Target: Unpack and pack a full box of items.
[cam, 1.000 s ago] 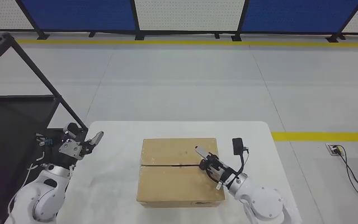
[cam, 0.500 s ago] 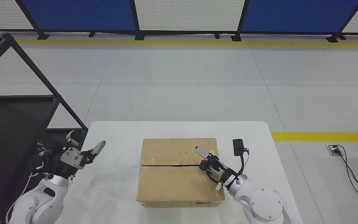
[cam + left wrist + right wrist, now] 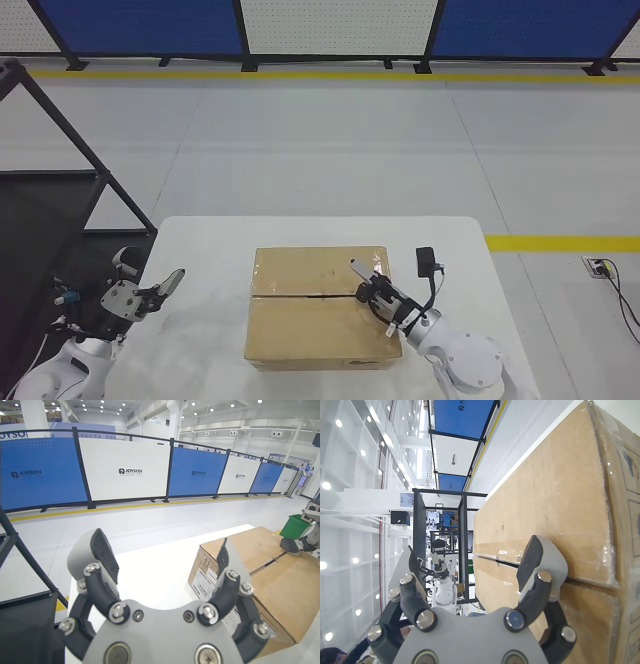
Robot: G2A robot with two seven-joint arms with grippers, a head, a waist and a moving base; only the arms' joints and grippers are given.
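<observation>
Just one box (image 3: pixel 318 310) (closed)

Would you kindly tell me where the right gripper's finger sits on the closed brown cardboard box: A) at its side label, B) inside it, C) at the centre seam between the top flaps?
C: a finger of the right gripper lies at the top seam of the brown cardboard box.
</observation>
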